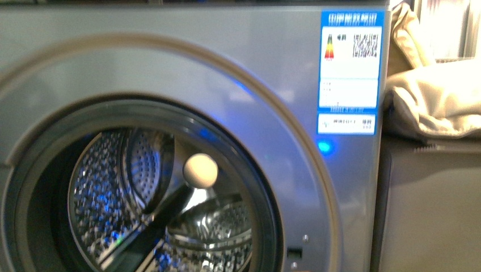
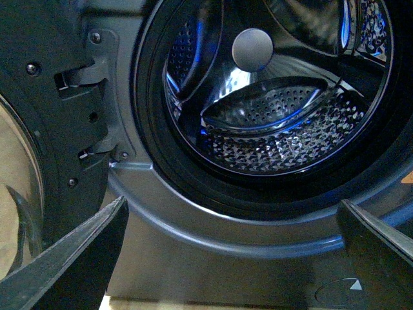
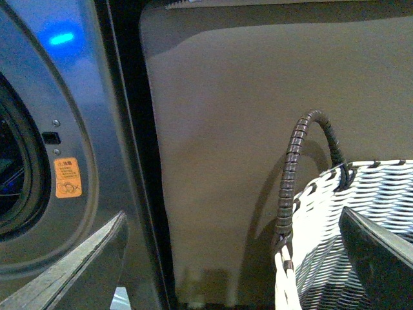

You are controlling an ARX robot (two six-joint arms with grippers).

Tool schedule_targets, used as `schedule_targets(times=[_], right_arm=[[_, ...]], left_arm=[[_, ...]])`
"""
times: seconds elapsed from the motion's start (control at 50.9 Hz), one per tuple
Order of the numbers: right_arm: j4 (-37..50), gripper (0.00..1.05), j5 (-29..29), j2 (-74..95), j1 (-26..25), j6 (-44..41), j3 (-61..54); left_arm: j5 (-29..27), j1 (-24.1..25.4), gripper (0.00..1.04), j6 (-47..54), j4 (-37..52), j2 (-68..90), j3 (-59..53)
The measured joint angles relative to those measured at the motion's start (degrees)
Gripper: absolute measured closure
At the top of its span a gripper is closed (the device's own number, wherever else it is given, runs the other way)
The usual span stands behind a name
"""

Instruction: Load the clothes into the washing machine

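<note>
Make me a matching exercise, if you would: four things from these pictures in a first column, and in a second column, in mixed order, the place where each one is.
Things
1. blue-and-white rectangular energy label
2. small orange warning sticker
3. white woven basket with a dark handle
4. beige quilted fabric

Places
A. lying on top of the grey-brown cabinet
B. upper right corner of the silver-grey front-loading washing machine
C. in front of the cabinet's side, shown only in the right wrist view
D. on the machine's front, beside the dark porthole rim

Pairs: 1-B, 2-D, 3-C, 4-A
</note>
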Motion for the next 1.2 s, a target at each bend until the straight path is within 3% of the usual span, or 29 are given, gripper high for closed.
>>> schedule_targets(times=[0.393,0.491,0.727,0.865,1.022,1.199], right_arm=[[0.11,0.08,-0.59,-0.04,-0.07,0.26,-0.02],[6.71,0.08,-9.07,1.4,-2.54,4.02,-0.07],[28.57,0.08,-11.74,21.57,-4.28,6.14,1.95],[37.13,0.08,-13.05,32.92,-6.71,6.16,7.02],[41.44,0.08,-14.21,44.06,-9.42,5.9,15.43],[38.21,0.08,-14.6,54.71,-12.22,6.73,28.11]], left_arm=[[-0.02,0.0,0.07,0.0,0.0,0.0,0.0],[0.0,0.0,0.07,0.02,0.0,0.0,0.0],[-0.02,0.0,0.07,0.02,0.0,0.0,0.0],[-0.02,0.0,0.07,0.02,0.0,0.0,0.0],[-0.02,0.0,0.07,0.02,0.0,0.0,0.0],[0.0,0.0,0.07,0.02,0.0,0.0,0.0]])
